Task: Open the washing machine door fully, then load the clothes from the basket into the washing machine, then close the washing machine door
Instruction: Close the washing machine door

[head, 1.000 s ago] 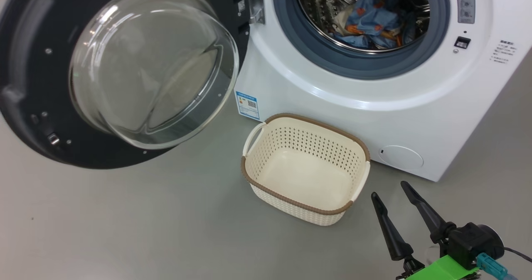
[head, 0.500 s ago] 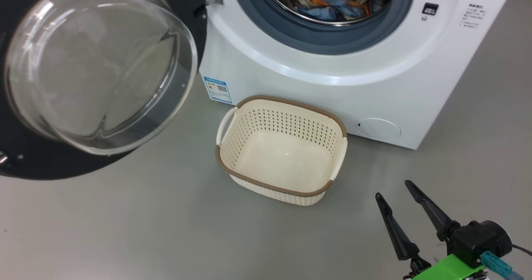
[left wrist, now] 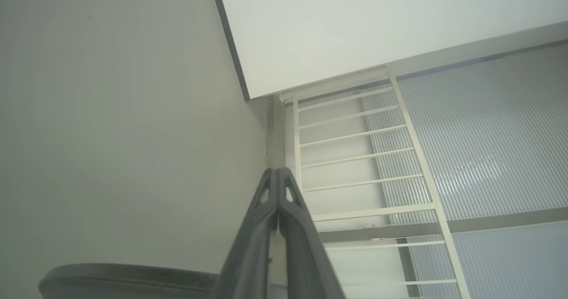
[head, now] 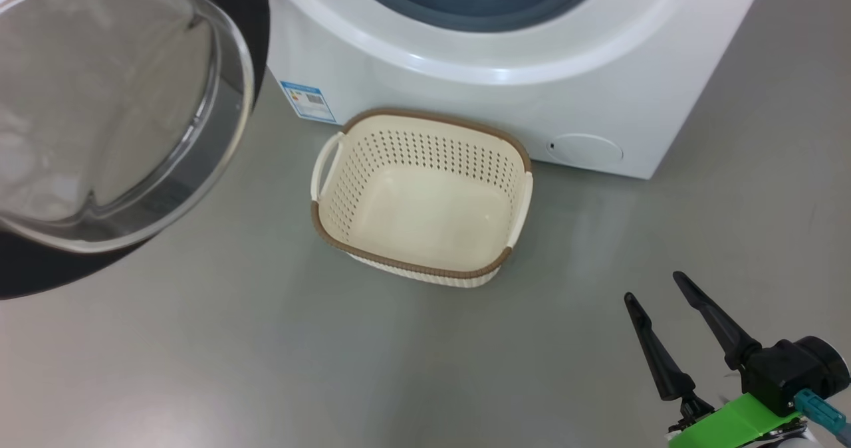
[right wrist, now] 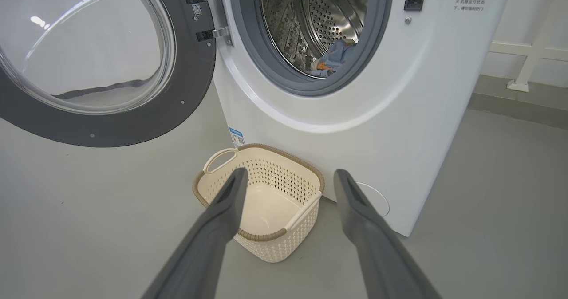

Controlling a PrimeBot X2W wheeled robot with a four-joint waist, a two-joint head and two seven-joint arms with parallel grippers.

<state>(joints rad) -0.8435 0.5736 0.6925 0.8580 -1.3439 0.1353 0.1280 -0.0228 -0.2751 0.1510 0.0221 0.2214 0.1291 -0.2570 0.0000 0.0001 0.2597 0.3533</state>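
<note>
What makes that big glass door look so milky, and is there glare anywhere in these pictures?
Head view: the round glossy black door has pale reflections across its bulging clear glass, and a bright sheen lies along the big white washing machine. Right wrist view: small bright glints on that glass. Left wrist view: hazy, pale, low contrast.

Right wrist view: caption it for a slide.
Open end effector faces the empty basket; clothes lie in the washing machine, its door open.
</note>
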